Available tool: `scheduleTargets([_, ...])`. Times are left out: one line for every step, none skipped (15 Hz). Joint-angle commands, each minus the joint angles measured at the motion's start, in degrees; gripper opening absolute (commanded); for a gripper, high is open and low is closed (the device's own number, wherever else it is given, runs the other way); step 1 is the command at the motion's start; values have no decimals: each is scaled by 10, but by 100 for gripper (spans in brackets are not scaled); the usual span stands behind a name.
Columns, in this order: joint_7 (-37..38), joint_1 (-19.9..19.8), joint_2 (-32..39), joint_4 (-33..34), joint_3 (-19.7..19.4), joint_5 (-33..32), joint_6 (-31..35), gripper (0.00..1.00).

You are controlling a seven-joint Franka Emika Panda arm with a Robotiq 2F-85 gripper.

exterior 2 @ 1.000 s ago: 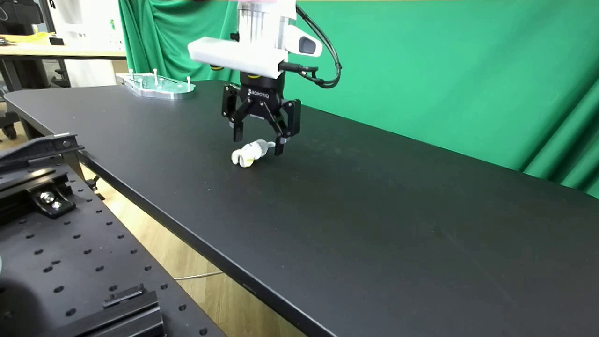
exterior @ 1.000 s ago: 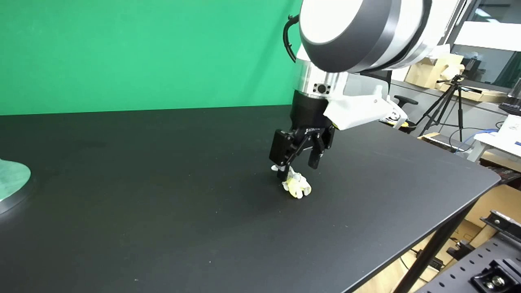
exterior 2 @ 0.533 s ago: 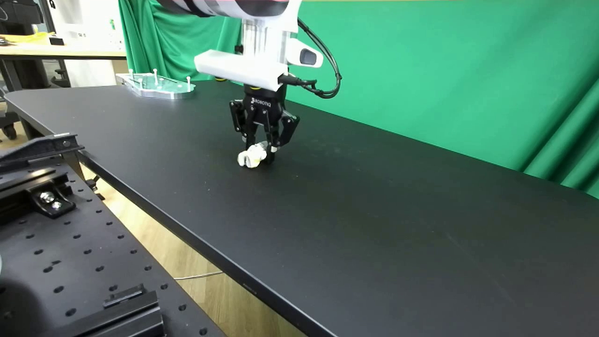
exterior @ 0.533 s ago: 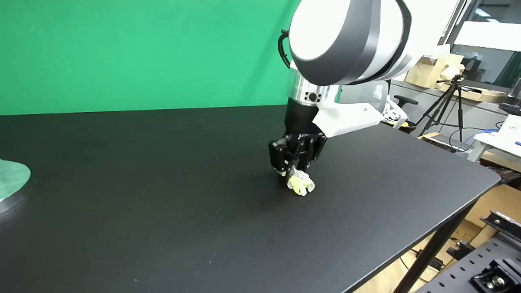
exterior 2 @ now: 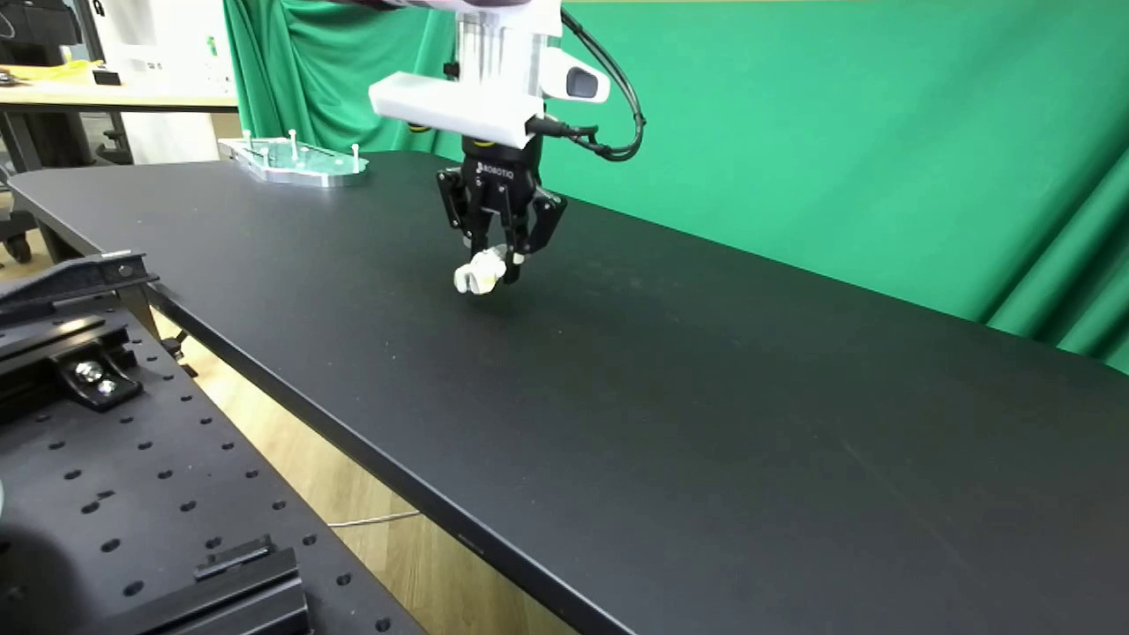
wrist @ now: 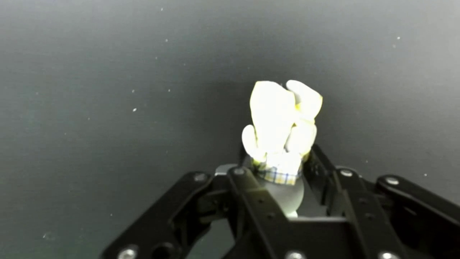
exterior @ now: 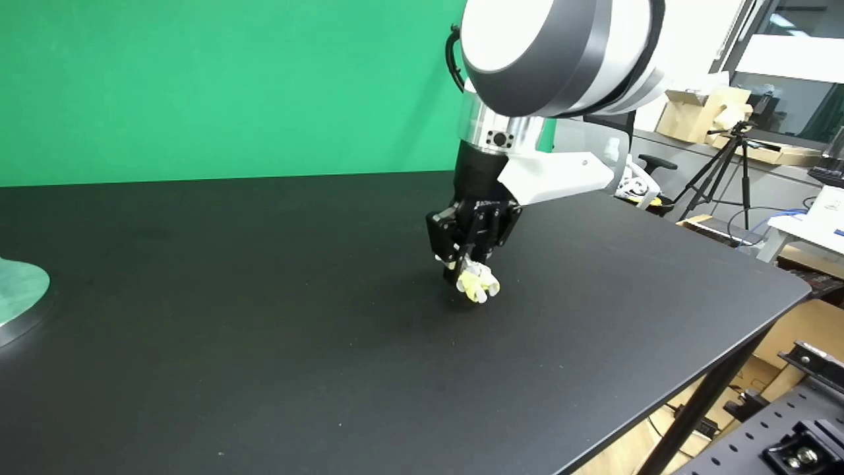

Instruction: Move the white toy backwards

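In an exterior view, toy (exterior: 479, 282): held apparently just clear of the black table (exterior: 283, 369), its white and yellow lobed end showing below the fingers (exterior: 451, 273).
Gripper (exterior: 465, 266): pointing down, jaws drawn in on the toy and parted only by its width, so it has hold of it.
Arm (exterior: 560, 56): white and grey, reaching in from the top of the frame, a white bracket (exterior: 557, 177) jutting to the right above the gripper.
Disc (exterior: 23, 287): pale green, cut off by the left edge, well apart from the toy.
Tripod (exterior: 735, 155): black, standing beyond the table.

In an exterior view, toy (exterior 2: 482, 272): slanting, lobes at lower left, other end up between the fingers.
Curtain (exterior 2: 794, 159): green, behind the table.
Board (exterior 2: 176, 494): dark, full of holes, near the table's edge, a strip of floor (exterior 2: 406, 564) showing between them.

In the wrist view, toy (wrist: 276, 118): washed out by glare, lobes toward the top, a checked band round the middle, a grey rounded part below that, between the jaws.
Fingers: coming in from the bottom, one on each side of the toy.
Table: dark, flecked with pale specks.
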Motion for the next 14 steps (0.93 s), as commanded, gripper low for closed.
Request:
scheduleTargets([6,-3,-28,24,-3,0,-34,16])
scheduleTargets([1,-7,-26,38,0,3,-47,16])
scheduleTargets([0,-10,-22,53,0,4,-57,16])
scheduleTargets([-10,-17,-14,71,6,14,-75,16])
scheduleTargets([-17,-23,-7,87,10,22,-91,16])
scheduleTargets([-29,-30,2,105,15,33,-108,16])
scheduleTargets([-36,-33,10,120,16,40,-122,16])
scheduleTargets([-44,-36,18,136,17,45,-134,16])
scheduleTargets([-48,-38,28,150,16,46,-141,16])
scheduleTargets([-47,-37,38,164,12,42,-147,16])
scheduleTargets([-48,-37,49,177,10,39,-152,16])
scheduleTargets([-45,-37,58,188,8,36,-153,16])
scheduleTargets([-41,-36,68,198,5,31,-154,16])
scheduleTargets([-40,-35,76,206,3,29,-153,16])
